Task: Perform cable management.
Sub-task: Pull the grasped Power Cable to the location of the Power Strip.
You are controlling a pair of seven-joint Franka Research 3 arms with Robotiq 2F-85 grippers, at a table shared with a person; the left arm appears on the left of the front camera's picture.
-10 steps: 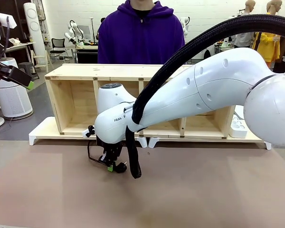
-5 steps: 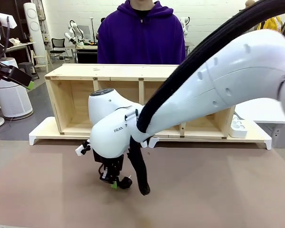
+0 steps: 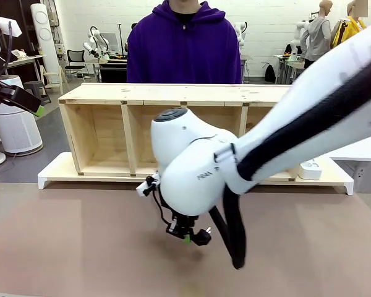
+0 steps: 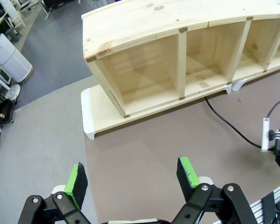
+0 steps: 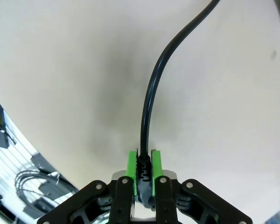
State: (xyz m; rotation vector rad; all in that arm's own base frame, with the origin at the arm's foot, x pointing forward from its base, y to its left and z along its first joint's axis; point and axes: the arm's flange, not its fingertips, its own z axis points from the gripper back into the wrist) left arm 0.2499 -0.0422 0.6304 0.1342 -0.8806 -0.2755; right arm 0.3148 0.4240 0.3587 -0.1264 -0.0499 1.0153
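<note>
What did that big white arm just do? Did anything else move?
The right gripper, still shut on the cable at its plug end, carried it to the robot's right and nearer the camera. The left gripper stayed open, off to the left; the wooden shelf and the person kept their places.

Bright, even light comes from overhead. In the front view the near white arm (image 3: 191,173) looks slightly soft and throws a faint shadow on the table (image 3: 62,247). The left wrist lens bows the top of the wooden shelf (image 4: 144,28). In the right wrist view the cable (image 5: 150,93) is crisp above a diffuse shadow.
</note>
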